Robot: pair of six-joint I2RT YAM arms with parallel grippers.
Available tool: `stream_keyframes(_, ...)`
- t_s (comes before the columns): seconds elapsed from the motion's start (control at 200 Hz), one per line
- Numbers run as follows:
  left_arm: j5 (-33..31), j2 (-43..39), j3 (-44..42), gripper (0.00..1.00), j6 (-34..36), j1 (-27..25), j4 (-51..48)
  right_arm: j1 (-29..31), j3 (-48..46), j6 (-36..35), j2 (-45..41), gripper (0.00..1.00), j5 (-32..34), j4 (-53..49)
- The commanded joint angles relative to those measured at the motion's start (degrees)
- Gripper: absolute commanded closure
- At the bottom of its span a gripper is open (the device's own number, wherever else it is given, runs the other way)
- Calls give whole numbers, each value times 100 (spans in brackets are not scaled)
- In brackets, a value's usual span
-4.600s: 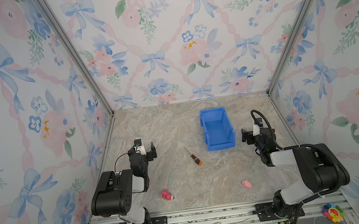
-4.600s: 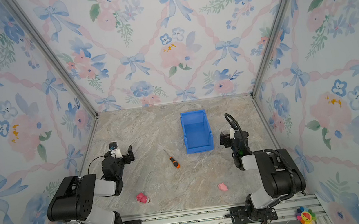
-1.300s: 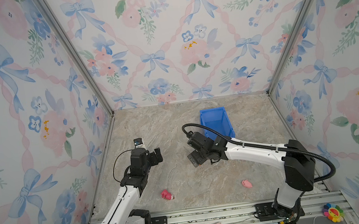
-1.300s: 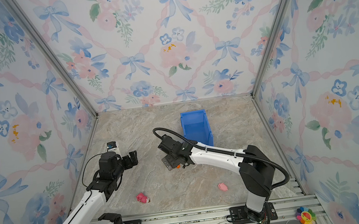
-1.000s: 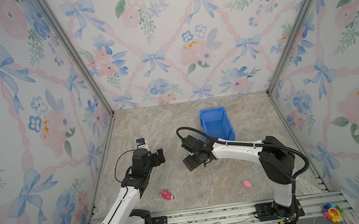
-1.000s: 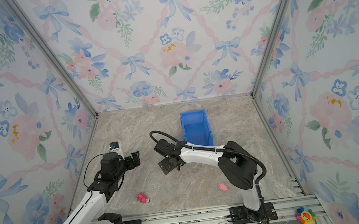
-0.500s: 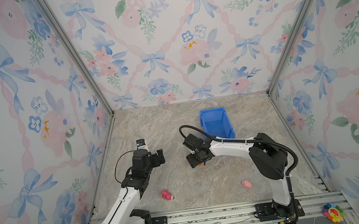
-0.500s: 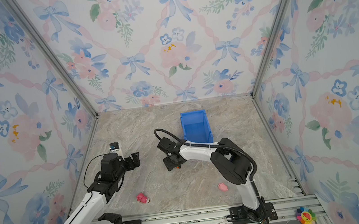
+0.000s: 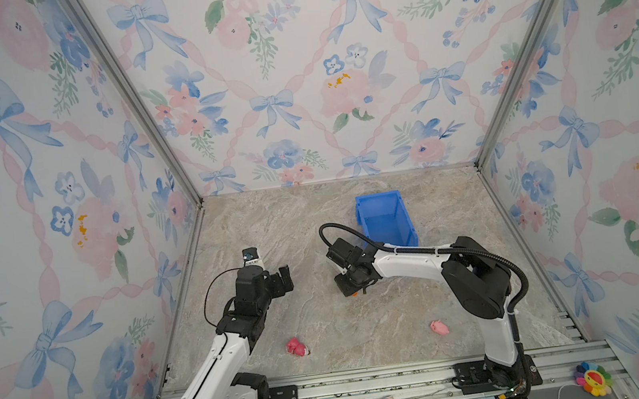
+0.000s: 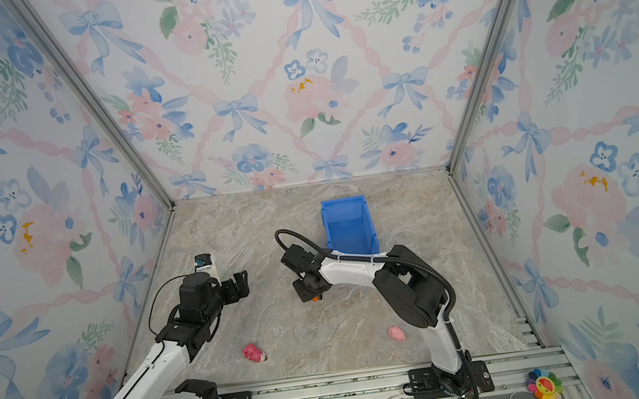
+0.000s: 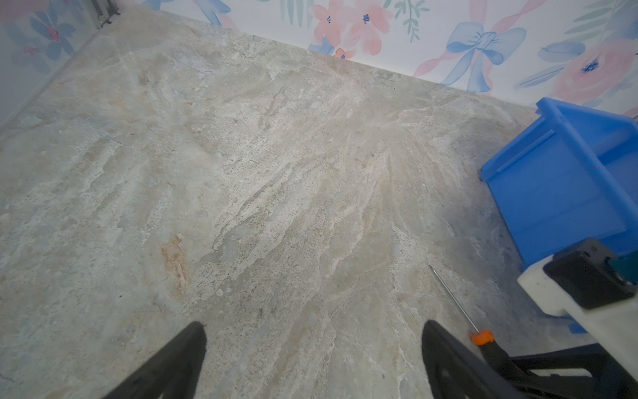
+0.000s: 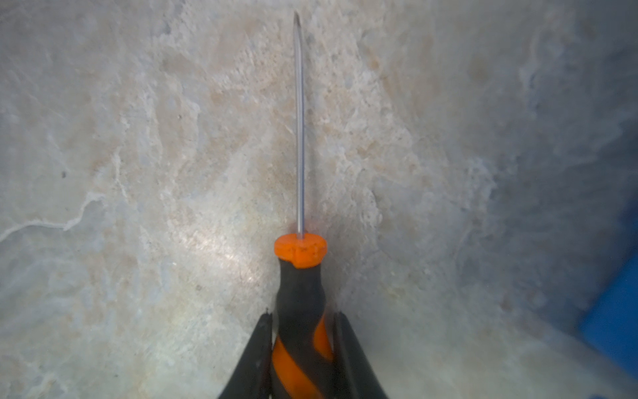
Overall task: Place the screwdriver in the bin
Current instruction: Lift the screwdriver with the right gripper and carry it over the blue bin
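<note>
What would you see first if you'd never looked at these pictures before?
The bright blue bin at the back of the marble table jumps out first, with flowery bow wallpaper on the walls around. Near its front, the right arm's fingers pinch a black-and-orange screwdriver low on the table.

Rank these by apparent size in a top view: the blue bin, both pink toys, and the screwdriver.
1. blue bin, clearly largest.
2. left pink toy and right pink toy: they look alike, so no ranking between them.
3. screwdriver: smallest as seen. Only an orange speck shows; the rest is hidden.
</note>
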Motion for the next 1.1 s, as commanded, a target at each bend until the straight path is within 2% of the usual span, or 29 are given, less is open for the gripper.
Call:
stream_keyframes(0.0, -71, -79, -91, 2, -10, -23, 65, 46, -71, -150, -375, 85, 164, -297)
stream_keyframes(0.36, -87, -128, -100, 2, 12, -20, 86, 104, -331, -126, -2022, 90, 438, -465)
stream_keyframes(0.495, -18, -93, -107, 2, 12, -20, 158, -173, -254, -68, -2499, 90, 538, -544)
stream_keyframes(0.6, 160, -101, -139, 2, 12, -25, 326, -613, -204, 76, -2690, 90, 504, -565)
stream_keyframes(0.81, 648, -192, -218, 2, -7, -21, 788, -1472, -120, 173, -2505, 90, 525, -566)
stream_keyframes(1.095, 664, -101, -145, 2, 7, -23, 844, -1909, 337, 50, -1340, 88, 608, -362)
